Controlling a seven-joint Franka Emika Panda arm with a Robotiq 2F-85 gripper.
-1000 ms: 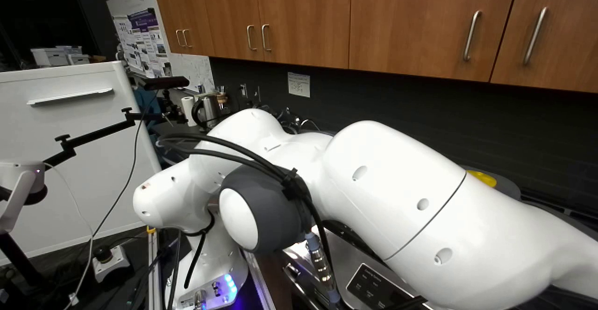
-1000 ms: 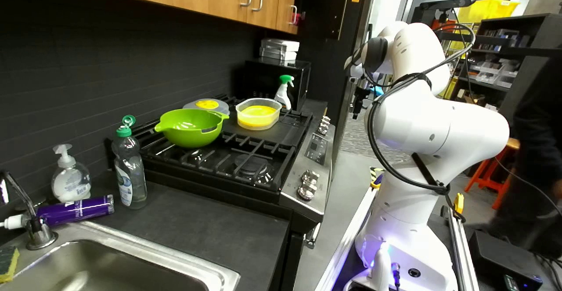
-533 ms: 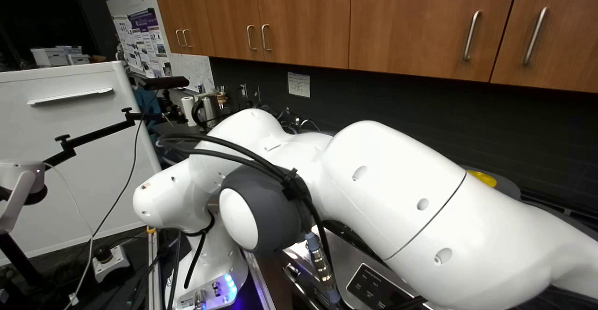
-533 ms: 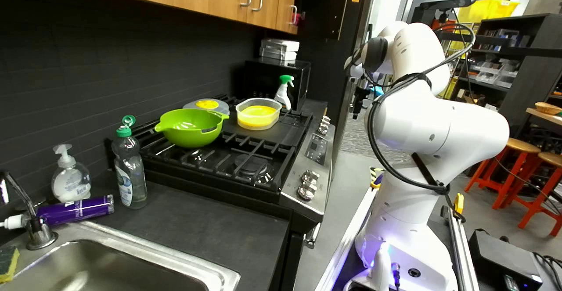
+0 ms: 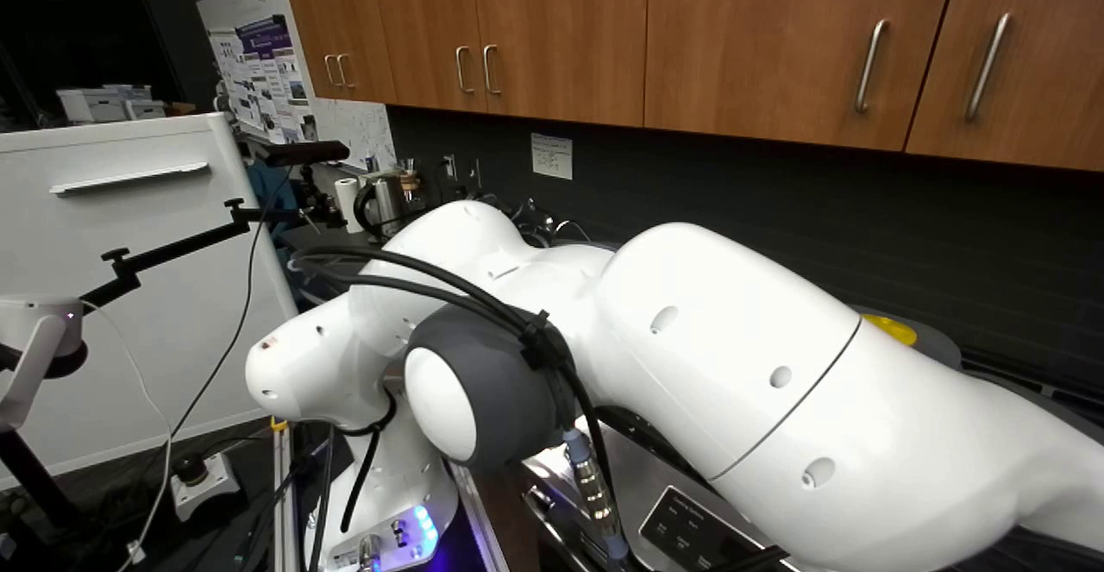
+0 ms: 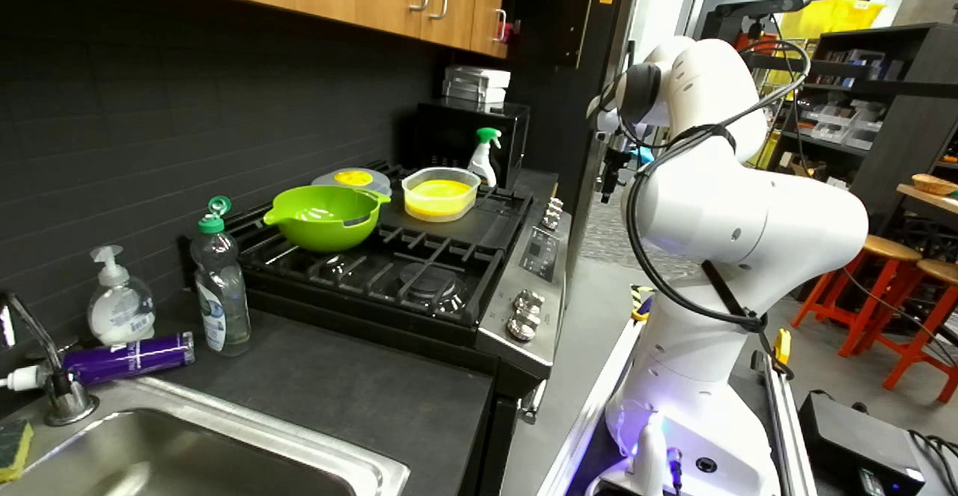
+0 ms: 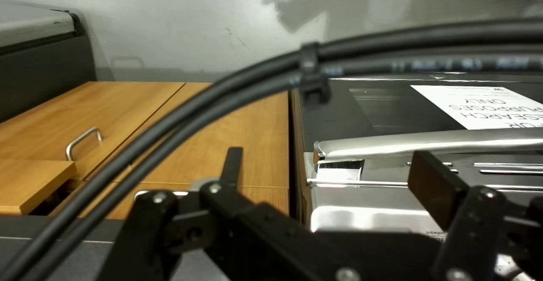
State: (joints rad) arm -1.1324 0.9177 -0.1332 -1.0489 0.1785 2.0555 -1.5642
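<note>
- Almost nothing has changed in the last second: the arm (image 6: 756, 204) keeps the same pose in both exterior views.
- One change is only at the side: a person in dark clothes was at the edge a second ago and now is gone, so stools (image 6: 887, 248) and a basket (image 6: 935, 183) show there. I judge this does not concern what is near the gripper (image 7: 333, 173).
- The fingers (image 7: 437, 187) are wide apart, and they hold nothing between them.
- In the wrist view the floor (image 7: 178, 26) is at the top; one finger shows before the cabinet (image 7: 258, 145), the other before the stove (image 7: 360, 198).
- The nearest thing seems to be the handle (image 7: 424, 142), a steel bar along the stove front, at the right. The depth I cannot tell, but no contact is seen.
- On the same front is a sheet (image 7: 488, 105), its print upside down in this view.
- At the left a drawer (image 7: 34, 183) seems pulled slightly out, with a dark gap beside it.
- The bowl (image 6: 322, 238) and the tub (image 6: 441, 212) rest on the stove, well apart from the gripper.
</note>
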